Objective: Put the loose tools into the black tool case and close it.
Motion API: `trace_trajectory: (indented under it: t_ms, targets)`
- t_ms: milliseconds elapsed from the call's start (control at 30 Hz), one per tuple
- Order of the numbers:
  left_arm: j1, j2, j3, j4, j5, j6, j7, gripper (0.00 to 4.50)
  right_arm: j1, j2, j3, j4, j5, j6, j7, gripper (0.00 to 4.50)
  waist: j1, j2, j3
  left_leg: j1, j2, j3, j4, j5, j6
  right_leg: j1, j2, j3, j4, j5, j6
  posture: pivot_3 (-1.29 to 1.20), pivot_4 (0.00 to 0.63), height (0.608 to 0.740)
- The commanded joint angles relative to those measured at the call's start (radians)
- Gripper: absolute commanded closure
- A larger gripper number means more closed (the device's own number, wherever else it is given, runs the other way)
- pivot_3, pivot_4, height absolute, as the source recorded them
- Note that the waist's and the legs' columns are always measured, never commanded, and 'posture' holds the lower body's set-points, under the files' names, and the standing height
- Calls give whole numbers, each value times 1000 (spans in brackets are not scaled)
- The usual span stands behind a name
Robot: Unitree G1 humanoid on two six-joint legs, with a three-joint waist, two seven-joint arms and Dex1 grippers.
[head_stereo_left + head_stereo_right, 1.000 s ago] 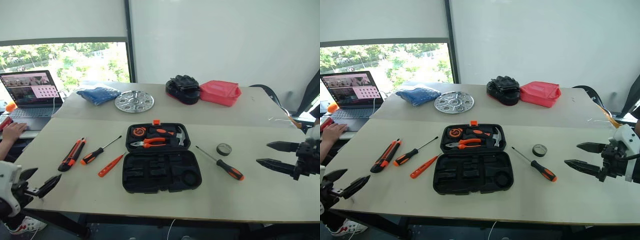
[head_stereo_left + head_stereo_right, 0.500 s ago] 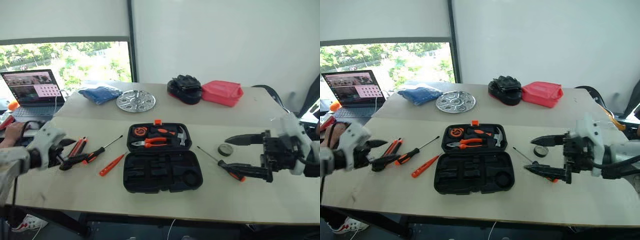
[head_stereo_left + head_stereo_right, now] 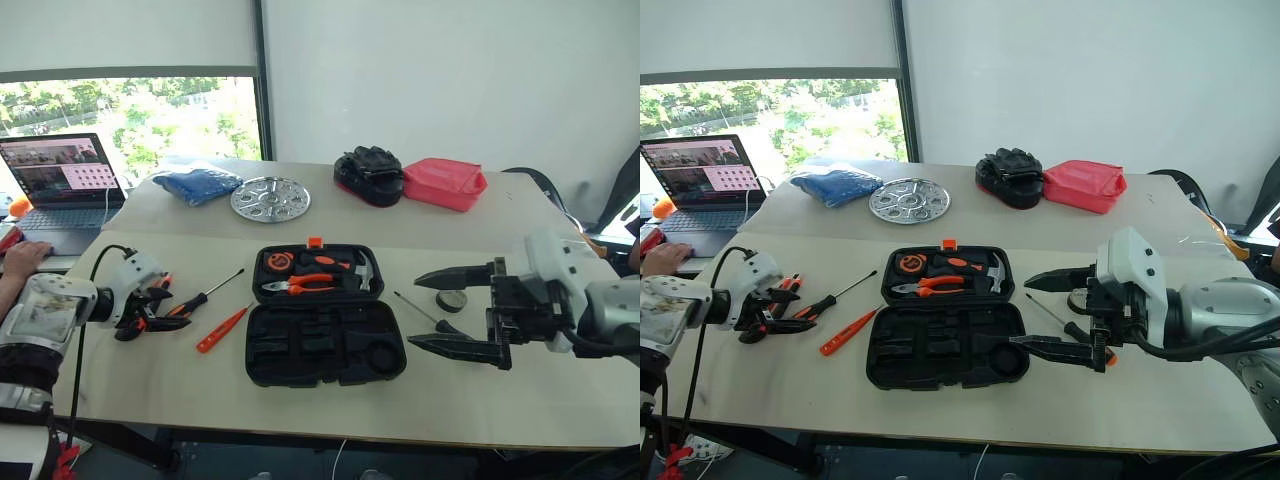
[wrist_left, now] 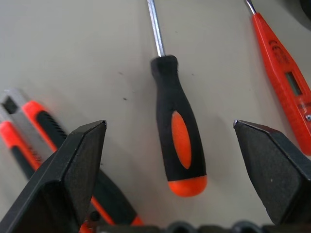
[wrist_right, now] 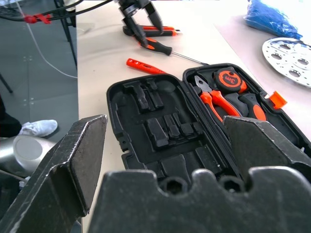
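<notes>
The black tool case [image 3: 300, 345] lies open at the table's middle, its near half's recesses bare. Left of it lie an orange-and-black utility knife [image 4: 43, 121], a black-and-orange screwdriver [image 3: 205, 296] and a slim orange screwdriver [image 3: 222, 329]. My left gripper [image 3: 160, 308] hovers open over that screwdriver's handle [image 4: 177, 141], the knife partly under it. Right of the case lie a second screwdriver [image 3: 1070, 326] and a small black tape roll [image 3: 452, 300]. My right gripper [image 3: 413, 312] points left at the case's right end, open and holding nothing, above that screwdriver.
Pliers, a hammer and a tape measure sit in the case's far half [image 3: 315, 272]. At the back stand a metal disc [image 3: 270, 200], blue cloth [image 3: 197, 186], black gloves [image 3: 370, 175] and a red pouch [image 3: 443, 183]. A laptop [image 3: 60, 180] and a person's hand [image 3: 20, 258] are at far left.
My left gripper came from the table's near left corner forward onto the knife and screwdriver. My right gripper swung left from the table's right edge to the case's right end. Both stayed open.
</notes>
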Motion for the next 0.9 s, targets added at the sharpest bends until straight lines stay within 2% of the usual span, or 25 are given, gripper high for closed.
trace_trajectory:
  t_ms: [33,300,500,667,800,900]
  targets:
    - [-44,-16,-2,17,26,-17,-8,701,0,7,-25,-25,15,-7,-23,0,0,0,0,0,0,0,0,0,0,0,0,0,1,0,0,0,150,740]
    - [-78,-43,-47,91,103,-45,-32,3597,5,15,-27,-45,21,-8,-50,0,-2,0,0,1,0,0,1,0,0,0,0,0,3,0,0,0,150,740]
    - [-88,-53,-48,118,111,-42,-72,3648,11,11,-27,-45,13,-10,-51,0,-2,0,0,2,0,0,1,0,0,0,0,0,3,0,0,0,150,740]
    - [-183,-69,59,144,65,18,31,3648,37,4,-49,-47,12,-9,-46,0,-1,-1,0,1,0,-1,2,0,0,0,0,0,4,0,0,0,150,740]
    - [-248,-88,162,49,-24,64,69,3648,58,6,-70,-49,22,-3,-56,0,1,-5,3,-1,0,-4,4,0,0,0,0,-2,5,0,0,0,150,740]
    - [-242,-87,170,-116,-109,136,-30,3648,70,6,-78,-49,22,-3,-56,0,1,-5,3,-2,0,-8,4,0,0,0,-1,-2,4,0,1,0,150,740]
